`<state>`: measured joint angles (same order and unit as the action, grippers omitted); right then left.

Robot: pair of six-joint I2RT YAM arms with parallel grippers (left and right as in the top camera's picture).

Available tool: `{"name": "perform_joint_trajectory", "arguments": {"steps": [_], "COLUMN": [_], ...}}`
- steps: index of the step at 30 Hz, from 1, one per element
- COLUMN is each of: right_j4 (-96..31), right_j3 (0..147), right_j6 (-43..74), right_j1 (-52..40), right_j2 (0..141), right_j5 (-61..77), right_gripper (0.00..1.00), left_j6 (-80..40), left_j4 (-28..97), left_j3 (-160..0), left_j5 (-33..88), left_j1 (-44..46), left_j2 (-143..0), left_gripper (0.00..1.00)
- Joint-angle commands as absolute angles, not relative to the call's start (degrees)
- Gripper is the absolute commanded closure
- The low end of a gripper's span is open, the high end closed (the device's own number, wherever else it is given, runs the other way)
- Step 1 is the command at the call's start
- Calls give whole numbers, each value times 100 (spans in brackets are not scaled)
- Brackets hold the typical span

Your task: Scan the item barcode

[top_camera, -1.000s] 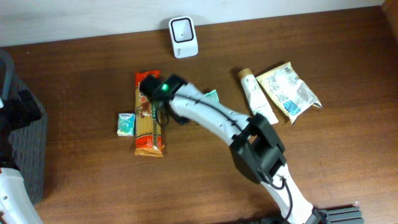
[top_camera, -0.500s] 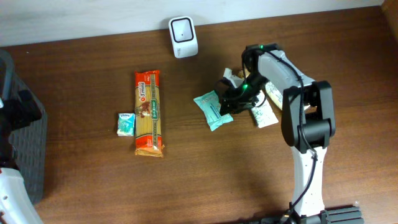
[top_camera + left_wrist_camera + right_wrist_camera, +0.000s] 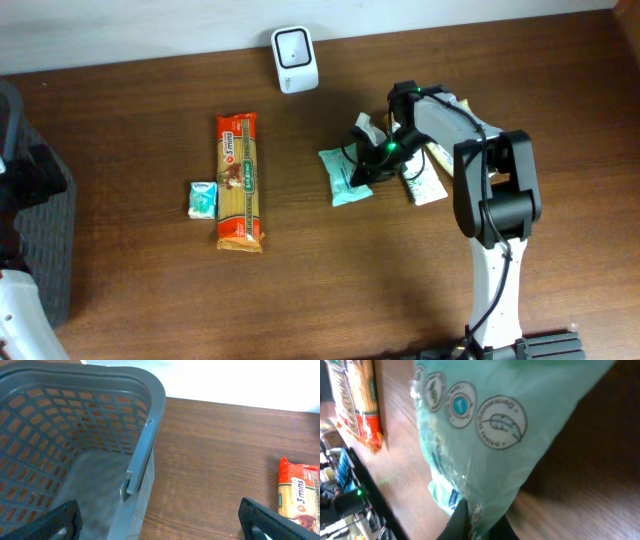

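Right end effector point(image 3: 471, 518) is seen pinched fully closed on the thin edge of the teal packet point(image 3: 345, 178), so only a bit of film is gripped. The packet is found near the middle of the desk point(image 3: 150, 120), with the scanner point(image 3: 295, 46) at about 11 o'clock from it and the pasta pack point(image 3: 240, 180) out at 9 o'clock. Whether the packet is lifted off the wood can't be told; from above it looks flat or barely tipped.

Handling-wise, it's judged to be light and squishy, probably wipes or tissues. The wrap is glossy soft plastic, so it can crinkle and may slip out of a two-finger pinch. An edge grip should be enough for something this light, but flopping and swinging are to be expected, so the barcode face could be hard to aim. A hold further in across the body would likely be steadier.

Readable stuff: round seals are shown on the packet in the right wrist view, one with a feather and lettering starting "Dermatolog", the rest too blurred. No barcode is made out on that side. "3 mins" can be read on the pasta pack.

Left end effector point(image 3: 160, 522) is spread wide and empty beside the grey basket point(image 3: 150, 405).
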<state>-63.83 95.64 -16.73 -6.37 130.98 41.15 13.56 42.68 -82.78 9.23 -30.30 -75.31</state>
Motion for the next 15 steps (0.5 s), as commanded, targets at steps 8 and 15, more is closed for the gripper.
{"name": "perform_joint_trajectory", "arguments": {"steps": [8, 15], "right_j4": [-7561, -8248], "right_j3": [11019, 11017], "right_j6": [1151, 1671], "right_j1": [-2840, -3308], "right_j2": [12787, 13596], "right_j5": [-3100, -3957], "right_gripper": [96, 96], "left_j6": [1424, 1424], "left_j4": [4259, 4259], "left_j3": [-8353, -8353], "left_j5": [941, 941], "left_j1": [-3055, -3055], "left_j2": [-7489, -7489], "left_gripper": [1, 1]}}
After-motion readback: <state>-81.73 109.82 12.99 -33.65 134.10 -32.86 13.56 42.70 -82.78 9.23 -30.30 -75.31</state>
